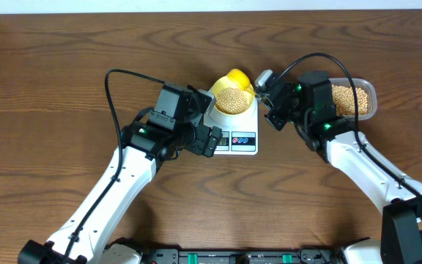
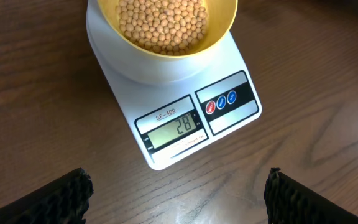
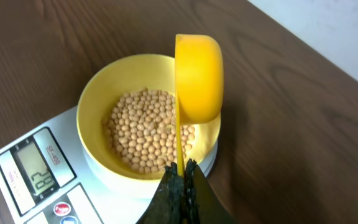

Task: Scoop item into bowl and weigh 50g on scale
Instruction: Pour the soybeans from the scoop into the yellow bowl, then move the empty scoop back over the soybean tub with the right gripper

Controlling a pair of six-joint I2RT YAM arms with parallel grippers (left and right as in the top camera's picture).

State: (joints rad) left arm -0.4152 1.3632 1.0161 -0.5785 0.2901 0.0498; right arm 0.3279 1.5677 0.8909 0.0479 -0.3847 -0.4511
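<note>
Overhead, two robot arms meet at a white scale (image 2: 120, 93) in the middle of a dark wooden table (image 1: 50, 88). A pale yellow bowl (image 3: 92, 109) sits on the scale's round platform, partly filled with small tan beans (image 3: 145, 127). The grey display (image 2: 178, 127) reads 28, with red and blue buttons (image 2: 221, 102) just beside it.

The right hand (image 3: 180, 171) is clamped tight on the thin handle of a bright yellow scoop (image 3: 199, 78). The scoop's cup is turned on its side above the bowl's far rim, over the beans. Whether any beans remain inside the cup cannot be told from these views.

The left hand (image 2: 179, 199) hangs over the table just to the left of the scale. Its fingers are spread wide with nothing between them, and the display sits squarely in its wrist camera's view.

A clear plastic tub (image 1: 354, 99) holding more beans stands on the table to the right of the scale, partly hidden behind the right arm.
</note>
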